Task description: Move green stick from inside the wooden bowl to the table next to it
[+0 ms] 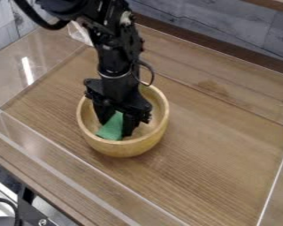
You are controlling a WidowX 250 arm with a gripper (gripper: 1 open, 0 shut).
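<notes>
The wooden bowl (154, 137) sits left of centre on the brown table (215, 150). Inside it lies the green stick (110, 127), bright green, showing between the black fingers. My gripper (118, 119) points straight down into the bowl, and its fingers have drawn together on the stick. The stick still rests low in the bowl, partly hidden by the fingers. The black arm rises from the bowl toward the upper left.
Low clear acrylic walls (38, 146) enclose the tabletop on the near and left sides. Bare wood stretches to the right of the bowl and in front of it. A grey wall runs along the back.
</notes>
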